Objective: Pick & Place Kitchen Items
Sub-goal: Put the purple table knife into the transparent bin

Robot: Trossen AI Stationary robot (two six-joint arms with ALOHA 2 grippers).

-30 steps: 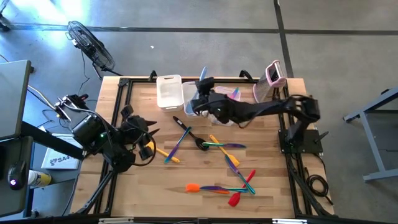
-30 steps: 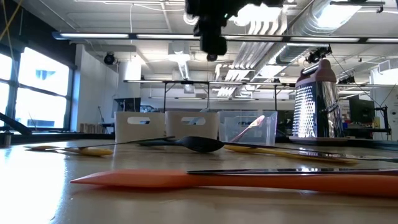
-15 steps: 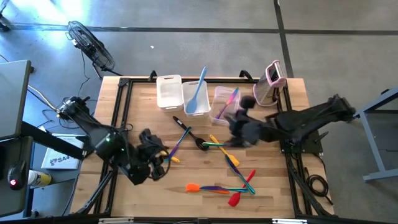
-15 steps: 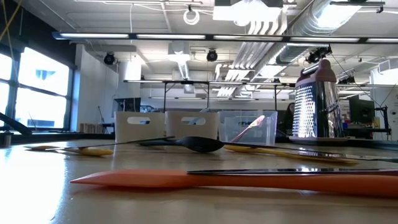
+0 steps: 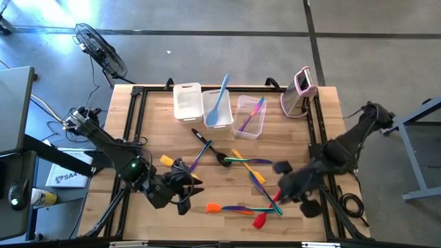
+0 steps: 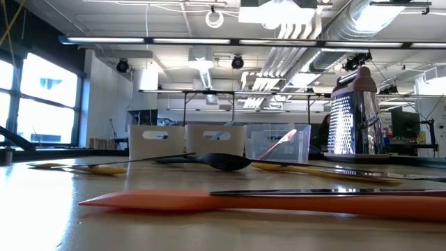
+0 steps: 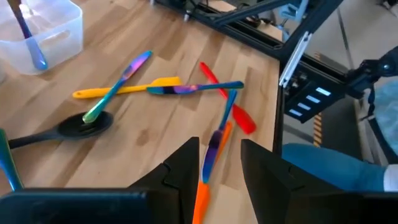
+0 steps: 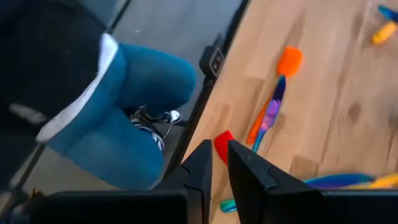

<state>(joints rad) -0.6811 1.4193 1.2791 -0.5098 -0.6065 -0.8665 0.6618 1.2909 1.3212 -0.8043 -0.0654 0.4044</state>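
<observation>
Several slim utensils lie flat on the wooden table: an orange spatula (image 5: 213, 207) (image 7: 200, 200) (image 6: 279, 202), a red one (image 5: 260, 220) (image 8: 222, 144), a black spoon (image 5: 224, 160) and yellow, teal and purple ones. A light blue spoon (image 5: 219, 107) lies in the middle tub, and a purple one (image 5: 251, 114) leans in the clear tub. My left gripper (image 5: 185, 200) (image 7: 219, 155) is open and empty, just left of the orange spatula's head. My right gripper (image 5: 279, 193) (image 8: 219, 155) is empty with a narrow gap, over the red utensil by the near right.
Three tubs (image 5: 187, 102) stand in a row at the far edge, with an upright pink-and-white grater (image 5: 300, 89) (image 6: 355, 115) to their right. A person's blue-trousered leg (image 8: 143, 112) shows beyond the table edge. Bare wood lies at the near left.
My right gripper has left the light blue spoon lying in the middle tub. It has gone from there toward the table's near right, to the red utensils. My left gripper has gone from the left edge toward the near edge and right, up to the orange spatula.
</observation>
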